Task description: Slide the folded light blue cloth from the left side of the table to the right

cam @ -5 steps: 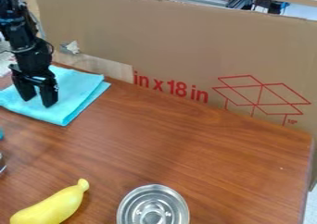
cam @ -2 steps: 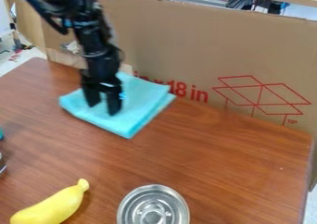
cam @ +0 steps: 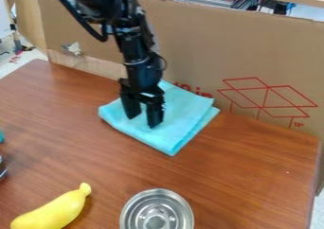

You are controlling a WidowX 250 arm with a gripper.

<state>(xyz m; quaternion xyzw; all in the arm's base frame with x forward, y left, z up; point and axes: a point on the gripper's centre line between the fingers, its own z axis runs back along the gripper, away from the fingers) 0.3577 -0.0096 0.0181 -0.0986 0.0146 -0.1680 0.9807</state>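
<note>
**Claw planted on the turquoise cloth, fingers apart!**

And here we are, operator: your claw (cam: pixel 143 122) points down onto the folded turquoise cloth (cam: pixel 184 110), its two fingers parted by a moderate gap, with cloth showing between them. Both tips look to be right on the fabric, toward its near left part. Is any fold pinched? You can't tell from here, but there's plainly no solid object between those fingers!

The cloth spreads around your claw on every side, reaching farthest out to the right and behind. Look at its front right edge, where the stacked layers show, and at that corner poking toward the camera, just in front of your fingertips. It all lies on the brown wood-grain counter (cam: pixel 253 166).

Now come forward from the claw, well apart from it: there's the round metal piece (cam: pixel 135 217), with its raised centre, almost straight in front. Swing to the front left and you've got the yellow banana-shaped object (cam: pixel 54 211), its narrow tip angled back toward the claw's side. Farther left of the claw, at the view's edge, sit a dark object with a shiny band (cam: pixel 2 169) and, behind that, a sliver of something teal (cam: pixel 1 137).

Behind your claw stands the big cardboard panel (cam: pixel 196 43), running off to the right, red print and a line drawing of a box across its face.
</note>
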